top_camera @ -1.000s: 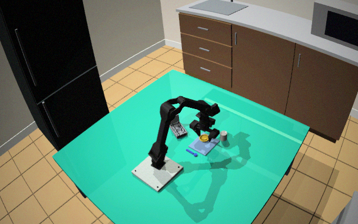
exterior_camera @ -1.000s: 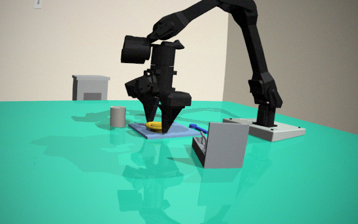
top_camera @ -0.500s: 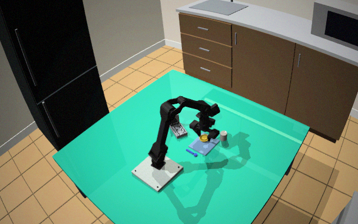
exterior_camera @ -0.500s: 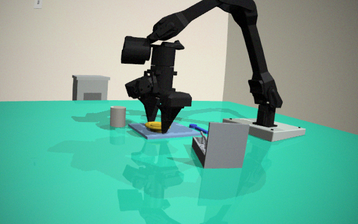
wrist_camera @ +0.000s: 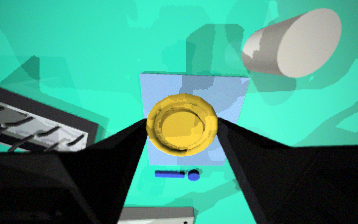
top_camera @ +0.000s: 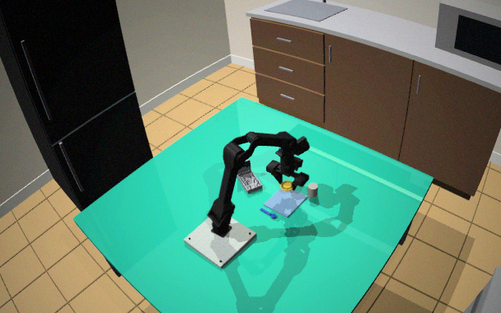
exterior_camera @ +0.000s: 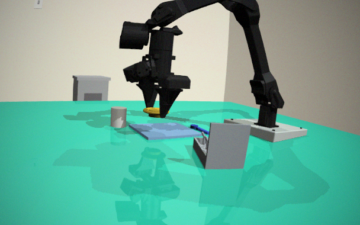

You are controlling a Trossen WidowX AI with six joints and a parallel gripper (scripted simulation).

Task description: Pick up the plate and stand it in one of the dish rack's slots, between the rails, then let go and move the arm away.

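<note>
Yellow plate (wrist_camera: 182,124) lies flat, squeezed between the gripper (wrist_camera: 182,131) fingers at 3 and 9 o'clock, with the rack (wrist_camera: 42,127) off at 9 o'clock.

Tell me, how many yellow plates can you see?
1. The yellow plate is gripped between the gripper fingers, lifted just above the blue mat. No others show.

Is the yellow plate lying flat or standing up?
Flat. The plate hangs level, pinched in the gripper, lifted off the blue mat.
</note>
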